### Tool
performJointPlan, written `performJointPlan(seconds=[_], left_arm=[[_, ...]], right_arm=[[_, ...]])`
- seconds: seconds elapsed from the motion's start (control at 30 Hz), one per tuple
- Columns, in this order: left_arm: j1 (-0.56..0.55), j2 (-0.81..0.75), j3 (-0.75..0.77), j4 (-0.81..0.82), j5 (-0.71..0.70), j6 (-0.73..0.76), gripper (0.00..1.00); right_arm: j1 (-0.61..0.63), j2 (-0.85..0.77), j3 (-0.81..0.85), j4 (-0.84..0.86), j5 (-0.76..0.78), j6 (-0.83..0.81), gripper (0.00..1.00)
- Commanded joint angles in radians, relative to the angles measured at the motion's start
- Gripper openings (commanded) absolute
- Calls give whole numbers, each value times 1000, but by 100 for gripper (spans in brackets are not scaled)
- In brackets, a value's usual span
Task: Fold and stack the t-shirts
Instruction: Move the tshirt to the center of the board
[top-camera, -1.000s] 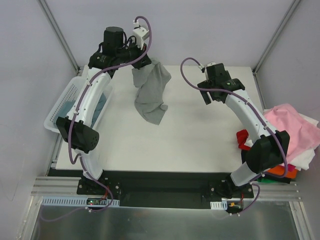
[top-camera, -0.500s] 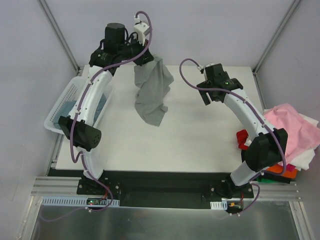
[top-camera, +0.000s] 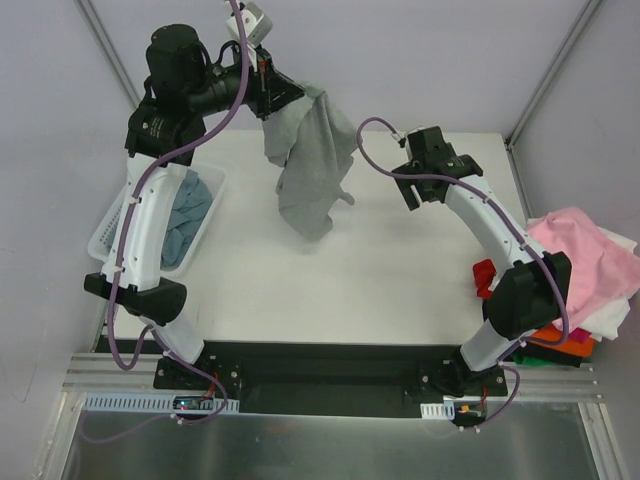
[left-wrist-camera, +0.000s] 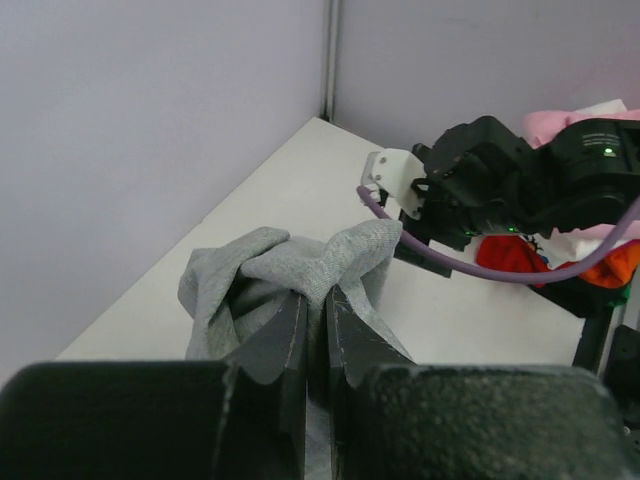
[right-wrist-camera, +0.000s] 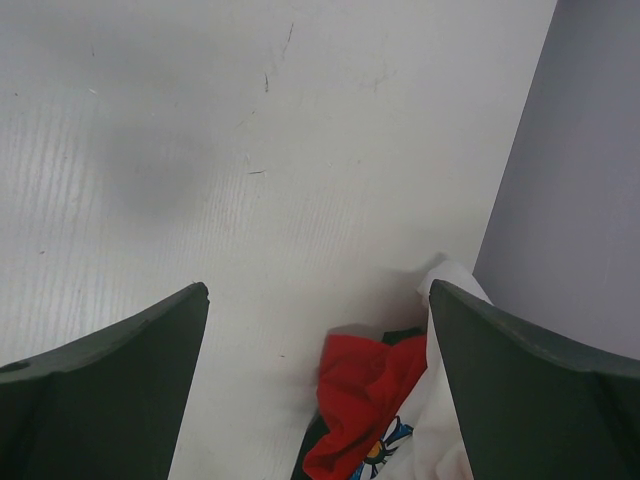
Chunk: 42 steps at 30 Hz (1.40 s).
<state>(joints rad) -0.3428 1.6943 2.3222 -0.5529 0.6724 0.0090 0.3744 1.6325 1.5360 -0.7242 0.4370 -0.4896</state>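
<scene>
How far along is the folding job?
Done: a stack of loosely folded tees at the table's right edge. In hand: the left gripper is shut on the grey tee, which hangs over the table; the right gripper is open and empty. Left: the blue-teal tee in the basket.

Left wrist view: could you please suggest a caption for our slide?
Left claw pinching the grey t-shirt above the table, right arm beyond.
</scene>
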Motion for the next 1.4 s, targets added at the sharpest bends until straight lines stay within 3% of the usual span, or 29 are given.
performJointPlan(seconds=[0.0, 0.33, 0.67, 0.93, 1.1, 1.37], left_arm=[[-24, -30, 5, 54, 56, -35, 0], [-35, -64, -171, 56, -3, 66, 0], [-33, 39, -536, 73, -123, 216, 0], [-33, 151, -619, 145, -313, 325, 0], [-24, 168, -633, 192, -422, 385, 0], [14, 214, -578, 206, -491, 417, 0]], right_arm=[[9, -8, 49, -24, 5, -3, 97], [9, -13, 27, -17, 14, -4, 97], [29, 1, 35, -72, -32, -18, 97], [195, 24, 13, -96, -73, -89, 99], [359, 56, -23, -106, -66, -139, 99], [510, 148, -39, -121, -145, -147, 90]])
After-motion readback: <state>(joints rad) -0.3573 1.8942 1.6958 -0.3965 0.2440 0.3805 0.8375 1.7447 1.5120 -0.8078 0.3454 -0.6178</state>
